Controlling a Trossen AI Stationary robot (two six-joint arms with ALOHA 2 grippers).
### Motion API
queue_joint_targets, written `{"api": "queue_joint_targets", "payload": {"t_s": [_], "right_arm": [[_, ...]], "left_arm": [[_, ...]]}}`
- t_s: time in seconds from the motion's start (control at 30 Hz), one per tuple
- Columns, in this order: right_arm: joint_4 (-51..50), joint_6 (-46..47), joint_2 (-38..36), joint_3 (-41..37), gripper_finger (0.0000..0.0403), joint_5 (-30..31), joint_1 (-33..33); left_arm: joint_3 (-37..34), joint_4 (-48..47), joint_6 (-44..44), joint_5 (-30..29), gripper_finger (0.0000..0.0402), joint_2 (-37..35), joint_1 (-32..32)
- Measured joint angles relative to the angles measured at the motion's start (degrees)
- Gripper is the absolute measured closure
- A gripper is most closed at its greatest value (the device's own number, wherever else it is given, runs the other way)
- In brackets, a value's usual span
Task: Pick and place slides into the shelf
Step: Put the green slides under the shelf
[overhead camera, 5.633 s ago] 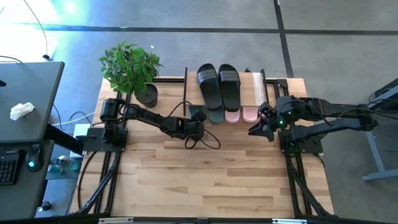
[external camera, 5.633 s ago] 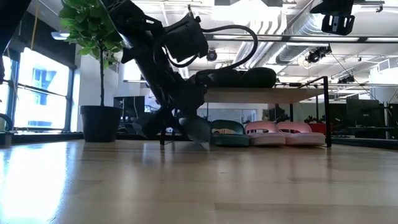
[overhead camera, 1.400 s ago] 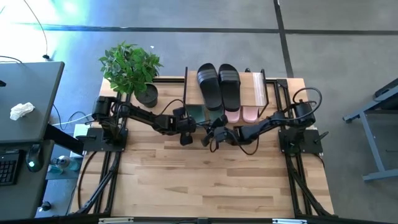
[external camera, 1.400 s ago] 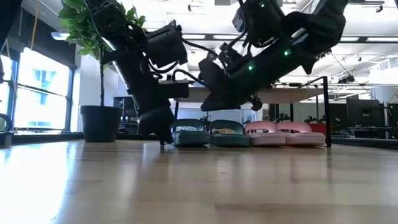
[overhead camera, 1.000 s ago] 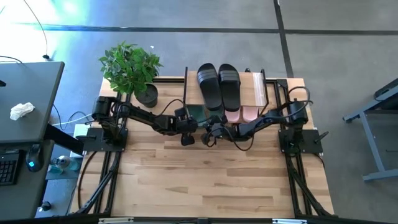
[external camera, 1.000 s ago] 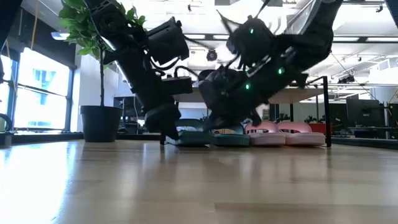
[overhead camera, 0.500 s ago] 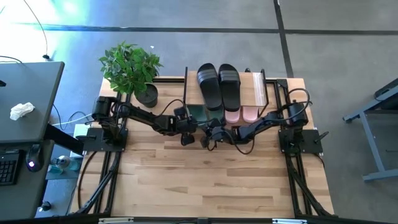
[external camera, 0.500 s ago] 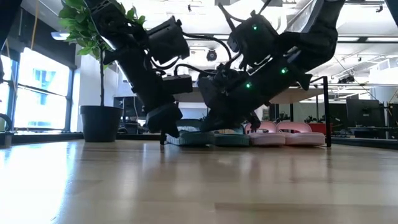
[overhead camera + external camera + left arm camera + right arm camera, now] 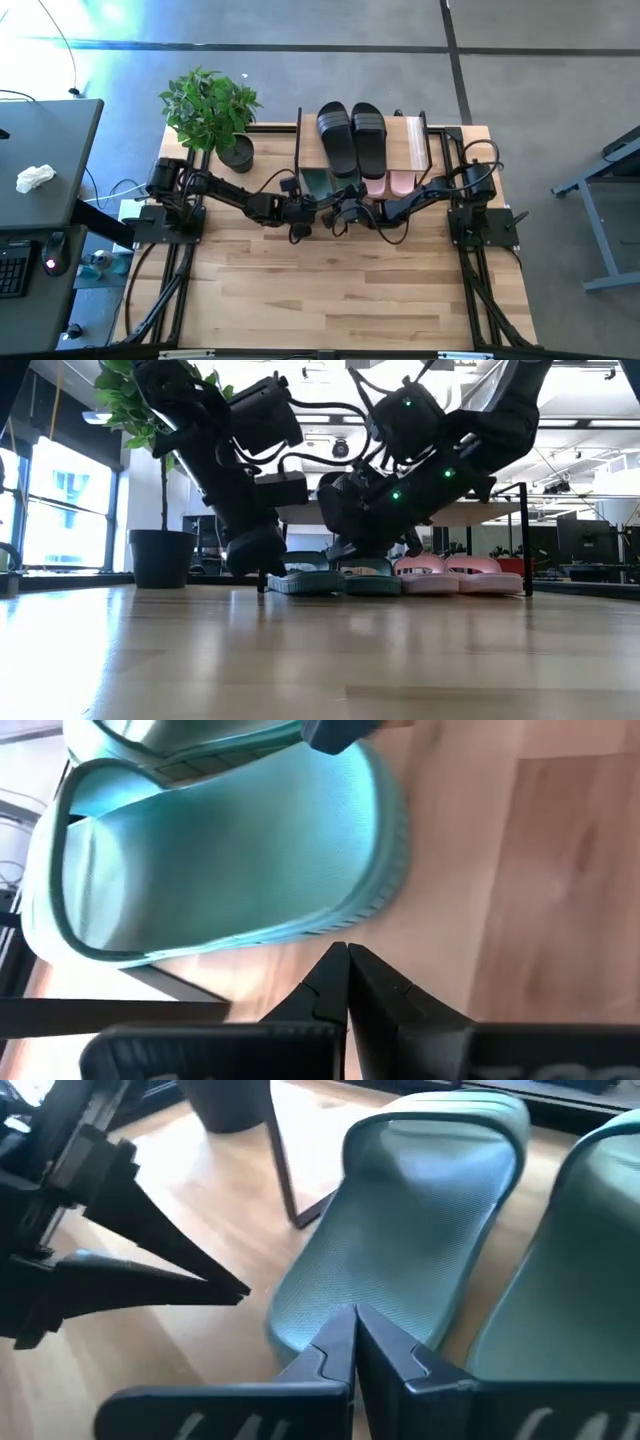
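**Last green slide sitting at shelf's left end, both grippers closing in on its heel**

The outer green slide [image 9: 306,580] is lying on the tabletop under the shelf [image 9: 412,138], leftmost of the lower row, slightly apart from its green mate [image 9: 370,579]; two pink slides [image 9: 455,577] are sitting further right, two black slides [image 9: 351,137] resting on the top board. Its long axis is running front-to-back w/ the shelf, heel end poking out toward the arms and angled slightly off its mate.

L gripper [image 9: 347,952] is hovering just beside the heel rim, tips pinched together, holding nothing. R gripper [image 9: 354,1312] is coming in from the mate's side, tips likewise pressed together, empty, right at the heel edge – cannot tell if touching. Both look equally near; judging by this, next move is a nudge to square the slide deeper in, not a grasp
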Motion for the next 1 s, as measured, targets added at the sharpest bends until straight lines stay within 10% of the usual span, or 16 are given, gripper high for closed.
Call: {"api": "queue_joint_targets", "payload": {"t_s": [1.0], "right_arm": [[5.1,3.1,4.3,0.0,0.0403,-3.3,0.4]], "left_arm": [[0.0,4.7,0.5,2.2,0.0402,4.0,3.9]]}}
